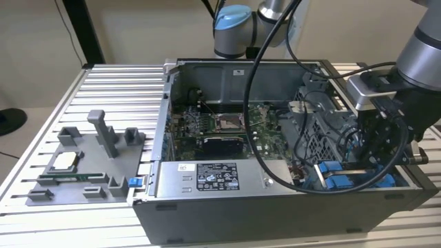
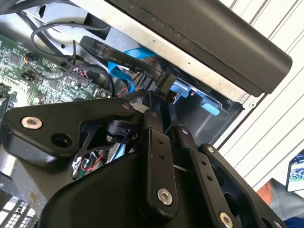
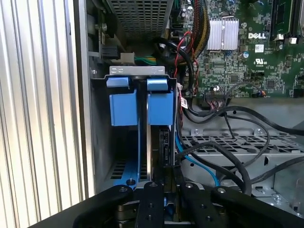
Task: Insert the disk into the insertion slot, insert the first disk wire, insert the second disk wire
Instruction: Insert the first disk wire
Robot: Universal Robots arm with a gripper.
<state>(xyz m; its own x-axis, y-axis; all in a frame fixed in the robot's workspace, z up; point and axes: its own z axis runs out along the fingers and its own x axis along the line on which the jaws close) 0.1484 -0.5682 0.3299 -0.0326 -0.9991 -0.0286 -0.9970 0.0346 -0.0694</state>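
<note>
In the exterior view you see the whole open case on the slatted table. The claw hangs in the case's lower right corner, just over the blue tabs. The first wrist view gives you what that angle hides: the slot and the disk standing edge-on in it, close in front of the claw. In the second wrist view a black flat cable ends in a plug just beyond the claw, beside a blue cable. You can tell that the claw is narrow.
</note>
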